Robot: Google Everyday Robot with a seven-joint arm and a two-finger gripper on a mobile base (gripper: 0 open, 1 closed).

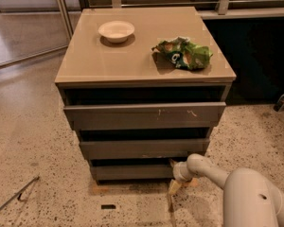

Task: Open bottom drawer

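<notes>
The bottom drawer (132,172) is the lowest of 3 stacked fronts, close to the floor and set back under the middle one. It looks nearly closed. With no handle to hook, the end effector (172,164) sits low at the drawer's right end, presumably to catch its top edge; its fingers are wide apart. A white bowl (116,30) and a crumpled green snack bag (183,54) rest on the tabletop (109,63) — well apart from the work.
</notes>
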